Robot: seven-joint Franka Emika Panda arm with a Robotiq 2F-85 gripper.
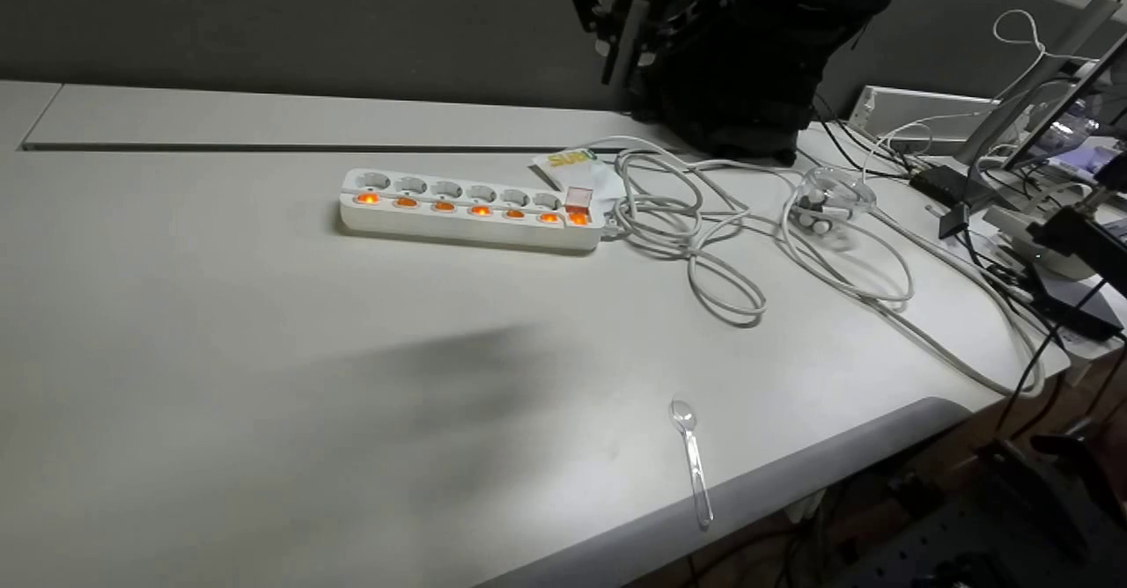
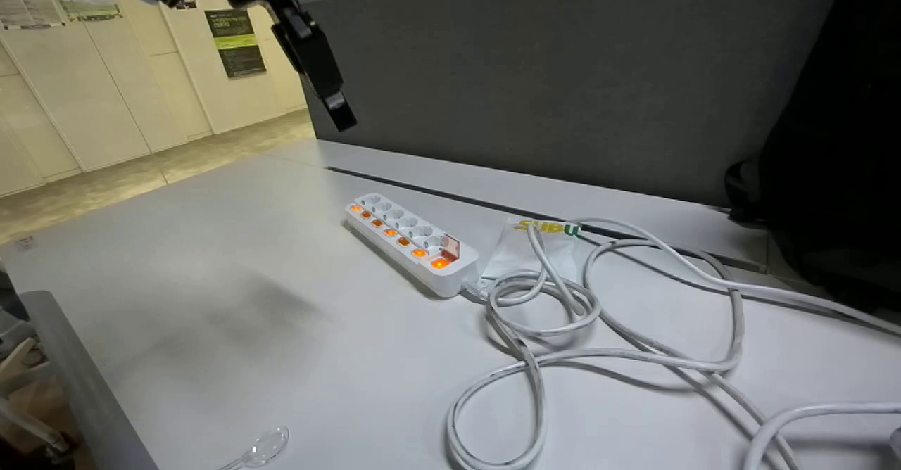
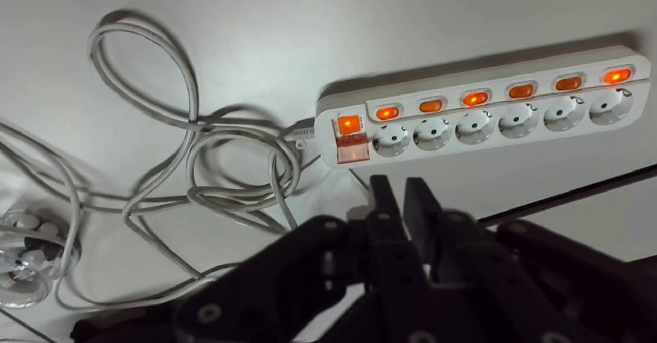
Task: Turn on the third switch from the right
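The long white power strip (image 1: pixel 467 230) lies on the table in both exterior views (image 2: pixel 422 273) and in the wrist view (image 3: pixel 328 145). Counting small rockers from the cable end, the third switch (image 3: pixel 475 98) glows bright orange. It also glows in both exterior views (image 1: pixel 480 210) (image 2: pixel 389 232). The small rocker between it and the first is dark. The larger square switch (image 3: pixel 349 124) at the cable end is lit. My gripper (image 3: pixel 397 178) is open with a narrow gap, holding nothing. It hangs high above the table, apart from the strip, in both exterior views (image 1: pixel 621 77) (image 2: pixel 341 111).
Coiled white cable (image 1: pixel 665 227) spreads beside the strip's cable end. A white paper packet (image 1: pixel 572 170) lies behind that end. A clear plastic cup (image 1: pixel 828 196) stands among the cables. A clear spoon (image 1: pixel 691 456) lies near the front edge. A black backpack (image 1: pixel 757 69) stands at the back.
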